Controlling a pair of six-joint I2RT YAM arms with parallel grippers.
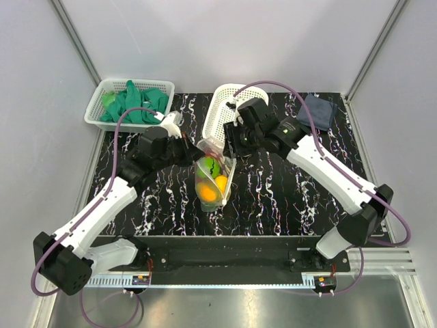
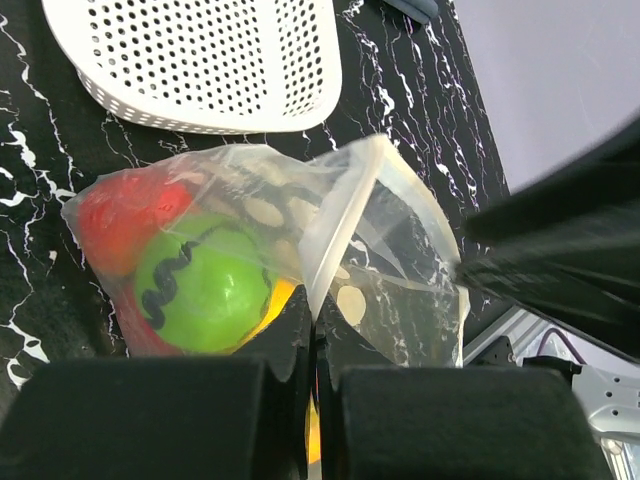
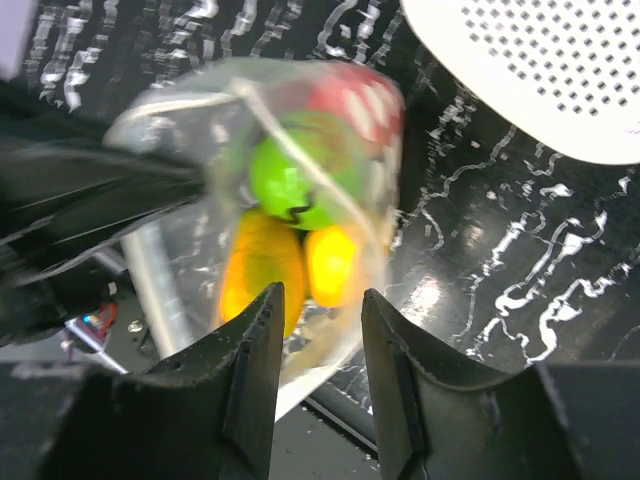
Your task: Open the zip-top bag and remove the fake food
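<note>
**Bag pinched at the mouth, nothing out yet**

From above, the bag [image 1: 213, 179] sits mid-table between both arms, near the white basket [image 1: 220, 113]. The fake food [image 1: 208, 191] is all inside, so emptying is left to do.

My left wrist camera shows the left gripper [image 2: 312, 318] clamped on the clear film beside the whitish zip strip. I cannot tell whether the zip has parted.

My right wrist camera shows the right gripper [image 3: 318, 320] with its jaws apart, holding nothing. The crinkled bag lies just beyond them.
</note>
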